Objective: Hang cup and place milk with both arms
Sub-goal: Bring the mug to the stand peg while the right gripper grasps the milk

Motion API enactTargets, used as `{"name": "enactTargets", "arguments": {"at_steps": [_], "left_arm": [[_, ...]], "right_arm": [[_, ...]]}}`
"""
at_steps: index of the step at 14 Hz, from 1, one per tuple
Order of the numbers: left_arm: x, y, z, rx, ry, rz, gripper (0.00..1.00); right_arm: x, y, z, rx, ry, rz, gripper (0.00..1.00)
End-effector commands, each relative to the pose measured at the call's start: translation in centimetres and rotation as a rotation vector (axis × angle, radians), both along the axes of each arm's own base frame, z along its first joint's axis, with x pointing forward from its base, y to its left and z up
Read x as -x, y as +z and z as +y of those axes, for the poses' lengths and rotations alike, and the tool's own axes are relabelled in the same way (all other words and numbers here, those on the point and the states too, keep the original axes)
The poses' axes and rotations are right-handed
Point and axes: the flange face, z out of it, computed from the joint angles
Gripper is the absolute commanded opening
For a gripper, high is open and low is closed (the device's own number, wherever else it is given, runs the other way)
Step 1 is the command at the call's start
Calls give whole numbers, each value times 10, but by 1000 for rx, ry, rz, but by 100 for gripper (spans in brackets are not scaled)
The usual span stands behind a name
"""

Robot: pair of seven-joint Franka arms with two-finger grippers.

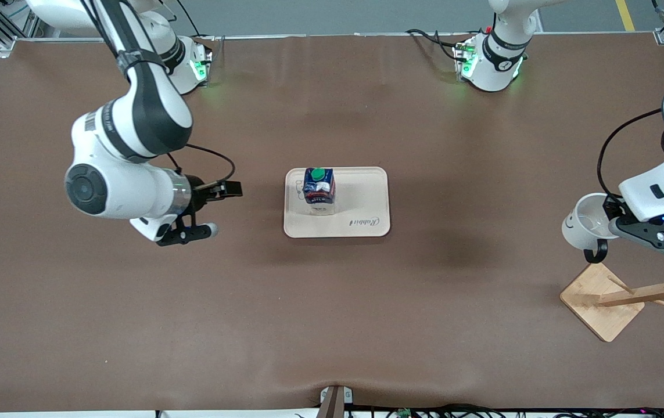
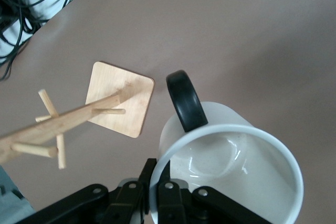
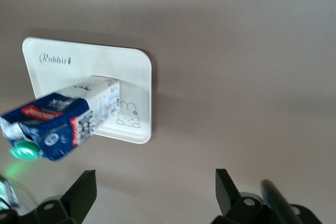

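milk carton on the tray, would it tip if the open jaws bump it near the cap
Probably yes. The milk carton stands upright on the tray, taller than its base, so a high push would likely topple it. It looks like stiff card, so it should keep its shape under a light squeeze. How full or heavy it is cannot be seen.

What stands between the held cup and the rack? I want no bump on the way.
Nothing visible: the left gripper holds the cup in the air just above the wooden rack, only bare table beneath.
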Motion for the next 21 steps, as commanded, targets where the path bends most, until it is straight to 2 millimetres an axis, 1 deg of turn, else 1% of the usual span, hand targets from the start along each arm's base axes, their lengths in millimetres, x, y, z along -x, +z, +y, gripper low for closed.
{"name": "enactTargets", "arguments": {"at_steps": [1, 2, 4, 5, 6, 7, 8, 9, 10, 12, 13, 14, 15, 16, 17, 18, 19, 20, 21], "left_arm": [[-19, 4, 21, 10, -105, -2, 0], [-21, 2, 26, 11, -121, 2, 0], [-22, 6, 33, 6, -146, -3, 0], [-23, 9, 34, 2, -172, -8, 0], [-26, 11, 38, -1, -190, -17, 0], [-27, 12, 48, -1, -192, -22, 0], [-26, 12, 58, -1, -187, -22, 0], [-26, 11, 66, -2, -187, -19, 0], [-25, 10, 77, -1, -182, -17, 0], [-23, 11, 89, 1, -167, -17, 0], [-21, 13, 92, 1, -162, -15, 0], [-20, 12, 95, 2, -159, -12, 0], [-20, 11, 102, 1, -155, -9, 0], [-19, 10, 108, 2, -152, -9, 0], [-19, 11, 110, 1, -151, -13, 0], [-20, 11, 112, 2, -148, -15, 0], [-20, 7, 118, 6, -140, -10, 0], [-18, 5, 131, 9, -123, -10, 0], [-19, 5, 133, 10, -121, -13, 0]], "right_arm": [[15, 8, 44, 40, -100, 33, 100], [26, 8, 65, 61, -123, 46, 100], [39, 7, 88, 102, -175, 64, 100], [42, 8, 96, 105, -186, 61, 100], [44, 8, 99, 109, -201, 68, 100], [45, 14, 100, 116, -222, 65, 100], [42, 24, 102, 119, -246, 50, 100], [41, 28, 105, 117, -261, 48, 100], [48, 28, 116, 117, -254, 51, 100], [67, 28, 142, 124, -228, 58, 100], [68, 27, 146, 121, -222, 56, 100], [72, 22, 152, 130, -208, 53, 100], [78, 11, 163, 148, -186, 56, 100], [80, -4, 172, 160, -176, 42, 100], [80, -18, 183, 158, -175, 16, 100], [88, -27, 200, 154, -174, 3, 100], [88, -34, 206, 160, -209, 4, 100], [87, -38, 208, 154, -226, 14, 100], [88, -39, 209, 149, -221, 18, 100]]}}
